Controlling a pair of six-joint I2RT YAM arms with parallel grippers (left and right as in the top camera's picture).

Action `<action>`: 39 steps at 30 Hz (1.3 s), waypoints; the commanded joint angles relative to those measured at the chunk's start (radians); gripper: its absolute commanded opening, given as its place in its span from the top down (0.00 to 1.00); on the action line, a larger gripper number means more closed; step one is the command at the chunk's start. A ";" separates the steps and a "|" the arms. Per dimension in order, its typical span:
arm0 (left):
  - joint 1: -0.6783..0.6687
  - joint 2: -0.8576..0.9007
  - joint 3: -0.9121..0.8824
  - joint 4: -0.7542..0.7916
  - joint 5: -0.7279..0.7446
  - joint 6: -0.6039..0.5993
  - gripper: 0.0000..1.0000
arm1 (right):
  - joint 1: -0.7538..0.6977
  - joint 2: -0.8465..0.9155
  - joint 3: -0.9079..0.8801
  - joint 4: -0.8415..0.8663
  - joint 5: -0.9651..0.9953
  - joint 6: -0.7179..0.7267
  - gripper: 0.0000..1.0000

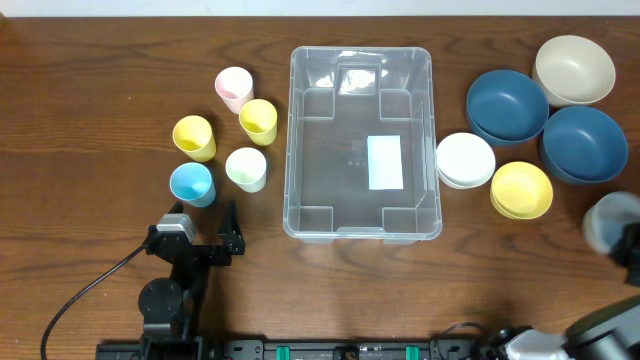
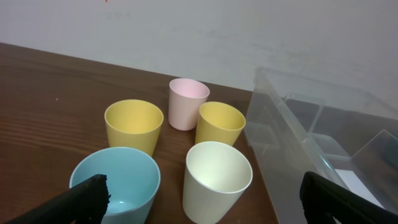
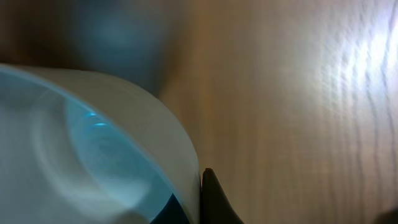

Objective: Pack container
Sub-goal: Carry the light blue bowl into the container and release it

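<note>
The container (image 1: pixel 325 150) stands in the middle of the worktop (image 1: pixel 100 80), its long sides running from the near edge to the far edge. It is moulded from clear, glossy plastic as a rectangle with rounded corners, a raised rim and stepped recesses along its walls. A white rectangular label (image 1: pixel 385 162) is seen on its base; any print on it is too small to be read.

Five smooth, tapered plastic cups are grouped upright toward the left edge, just beside the container. They are a pink cup (image 1: pixel 234 88), a yellow cup (image 1: pixel 194 137), a second yellow cup (image 1: pixel 258 121), a pale cream cup (image 1: pixel 246 168) and a light blue cup (image 1: pixel 191 184).

Round matte bowls are gathered toward the right edge. A beige bowl (image 1: pixel 574 70) sits by the far right corner. A dark blue bowl (image 1: pixel 507 105) and a second dark blue bowl (image 1: pixel 585 143) are next to it. The white bowls (image 1: pixel 466 160) and yellow bowls (image 1: pixel 521 190) appear to be nested in short stacks.

The left hand (image 2: pixel 202 186) is held released, its dark fingers spread wide behind the cups on the near side. The right hand (image 1: pixel 626 248), blurred at the right edge, is clenched on the rim of a grey-blue bowl (image 1: pixel 608 222). That bowl's pale wall is seen against one dark finger (image 3: pixel 212 200) in the right wrist view.
</note>
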 commanded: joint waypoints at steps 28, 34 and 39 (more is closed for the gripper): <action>0.005 -0.006 -0.030 -0.014 -0.003 0.017 0.02 | 1.177 -0.380 0.048 0.446 -0.024 -0.205 0.93; 0.005 -0.006 -0.030 -0.014 -0.003 0.017 0.02 | 1.464 -0.211 0.048 0.533 0.240 -0.220 0.84; 0.005 -0.006 -0.030 -0.014 -0.003 0.017 0.02 | 1.523 -0.087 0.048 0.585 0.265 -0.212 0.87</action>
